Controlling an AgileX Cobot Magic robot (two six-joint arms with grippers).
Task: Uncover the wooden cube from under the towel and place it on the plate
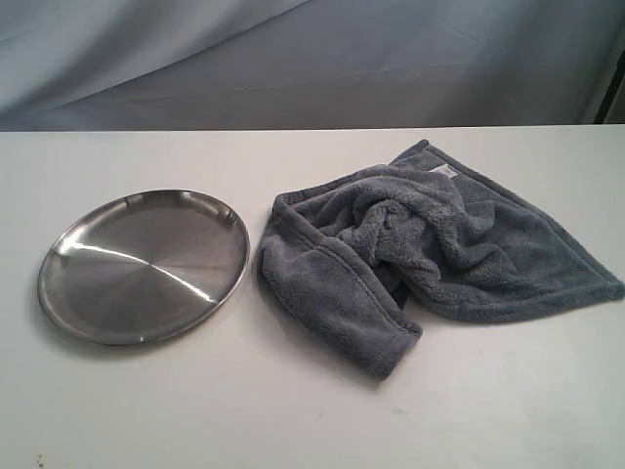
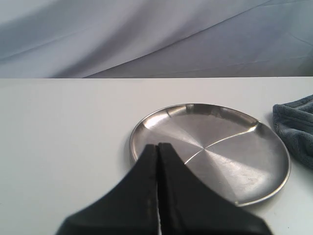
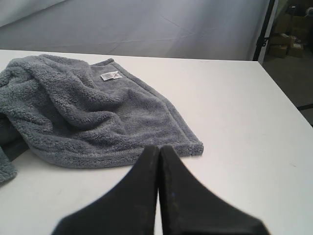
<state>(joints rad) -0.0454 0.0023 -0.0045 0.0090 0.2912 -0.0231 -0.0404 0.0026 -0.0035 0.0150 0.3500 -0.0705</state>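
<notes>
The shiny steel plate (image 1: 142, 266) lies flat and bare at the left of the white table. To its right the grey-blue fleece towel (image 1: 430, 249) sits crumpled in a heap; the wooden cube is hidden, none of it showing. Neither gripper appears in the exterior view. In the left wrist view my left gripper (image 2: 158, 145) is shut, holding nothing, its tips over the near rim of the plate (image 2: 230, 161), with a towel edge (image 2: 296, 125) beside the plate. In the right wrist view my right gripper (image 3: 159, 147) is shut and empty, just short of the towel's hemmed edge (image 3: 88, 112).
The white table (image 1: 293, 410) ends in an edge at the back, with a grey-blue backdrop cloth (image 1: 312, 59) behind it. A small white label (image 3: 111, 75) lies on the towel. Past the table's right side stand a dark post and boxes (image 3: 288, 29).
</notes>
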